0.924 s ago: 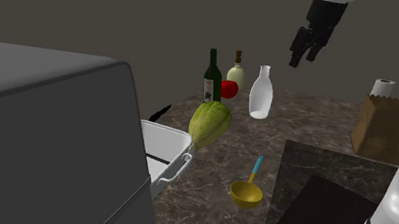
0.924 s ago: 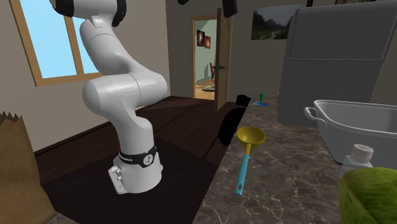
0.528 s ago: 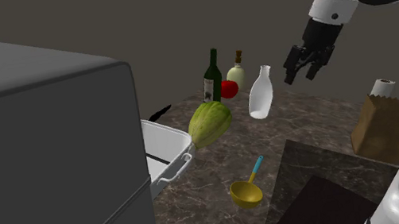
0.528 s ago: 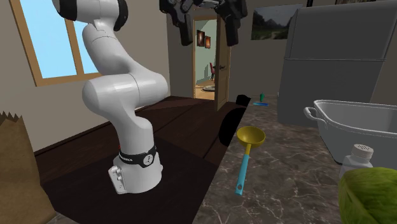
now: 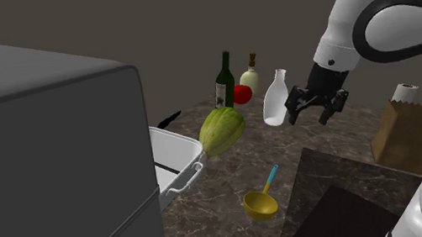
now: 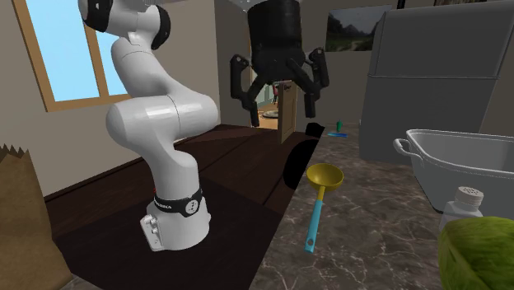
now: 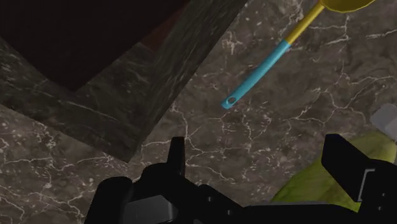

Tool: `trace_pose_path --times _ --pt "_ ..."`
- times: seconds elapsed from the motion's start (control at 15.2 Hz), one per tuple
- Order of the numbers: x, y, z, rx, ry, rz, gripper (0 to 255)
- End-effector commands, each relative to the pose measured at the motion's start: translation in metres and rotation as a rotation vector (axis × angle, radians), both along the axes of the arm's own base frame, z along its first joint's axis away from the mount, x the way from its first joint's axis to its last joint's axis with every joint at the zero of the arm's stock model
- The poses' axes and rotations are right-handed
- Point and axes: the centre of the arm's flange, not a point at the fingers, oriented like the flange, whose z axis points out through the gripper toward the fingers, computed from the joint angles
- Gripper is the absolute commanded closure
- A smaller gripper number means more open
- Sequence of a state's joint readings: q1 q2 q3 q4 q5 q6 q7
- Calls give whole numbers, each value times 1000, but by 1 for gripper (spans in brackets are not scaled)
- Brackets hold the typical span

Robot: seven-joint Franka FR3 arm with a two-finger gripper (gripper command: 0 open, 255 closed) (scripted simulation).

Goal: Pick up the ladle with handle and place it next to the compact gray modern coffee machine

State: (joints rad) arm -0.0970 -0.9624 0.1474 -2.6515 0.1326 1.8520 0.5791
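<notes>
The ladle (image 5: 264,192) has a yellow bowl and a blue handle and lies flat on the dark marble counter; it also shows in the second exterior view (image 6: 316,212). My black gripper (image 5: 309,115) hangs open in the air well above it, nearer the white bottle, with nothing between its fingers. From the second exterior view the gripper (image 6: 278,102) points down with its fingers spread. Through the wrist camera the ladle's blue handle (image 7: 257,73) lies ahead of the open gripper (image 7: 259,159). The large grey boxy machine (image 5: 46,162) stands at the shoulder view's left.
A white handled tub (image 5: 174,157) sits beside the grey machine, with a green melon (image 5: 221,129) next to it. Behind stand a white bottle (image 5: 275,97), a wine bottle (image 5: 224,82), a red apple (image 5: 242,94) and a small bottle (image 5: 251,75). A paper bag (image 5: 411,132) and a dark raised slab (image 5: 337,180) lie near the stand.
The arm has swung down and toward the shoulder view's left, lowering the gripper to beside the white bottle. Its fingers stayed open. The ladle has not moved.
</notes>
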Motion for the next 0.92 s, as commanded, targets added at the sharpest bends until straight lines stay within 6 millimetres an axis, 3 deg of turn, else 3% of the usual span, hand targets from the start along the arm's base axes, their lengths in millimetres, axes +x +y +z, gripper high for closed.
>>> trace_pose_path --times 0.0,0.86 --pt "1 13 -21 30 10 -92 0" --pt "24 105 -152 208 75 -637 0"
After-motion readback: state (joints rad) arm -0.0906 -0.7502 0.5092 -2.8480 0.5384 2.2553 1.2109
